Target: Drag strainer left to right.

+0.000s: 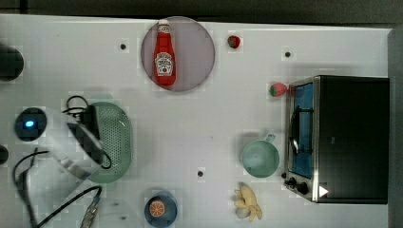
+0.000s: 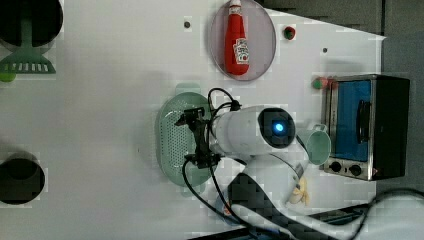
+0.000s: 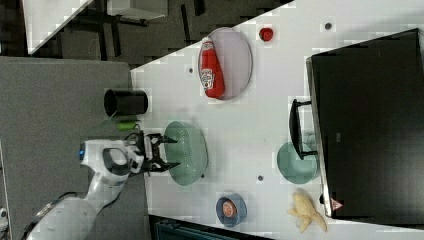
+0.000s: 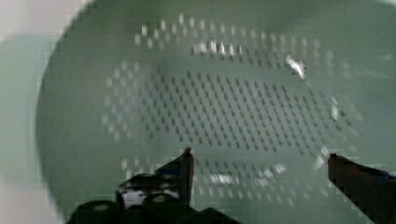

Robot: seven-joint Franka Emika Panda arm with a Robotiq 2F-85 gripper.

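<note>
In the top view, the strainer (image 1: 115, 141) is seen at nine o'clock on the table (image 1: 209, 128), partly covered by the arm. It is judged light, stiff and slippery plastic, best hooked at its rim.

In the left view, the gripper (image 2: 189, 138) is held over the bowl's three o'clock rim, jaws spread wide, nothing grasped.

In the right view, the fingers (image 3: 166, 140) are pointed toward three o'clock at the strainer's rim.

In the wrist view, the perforated bottom is seen beyond the parted fingertips (image 4: 187, 161).

surface: white table (image 1: 214, 123) | on it: strainer (image 1: 116, 137), plate (image 1: 199, 52), cup (image 1: 260, 159), toaster oven (image 1: 351, 137)
</note>
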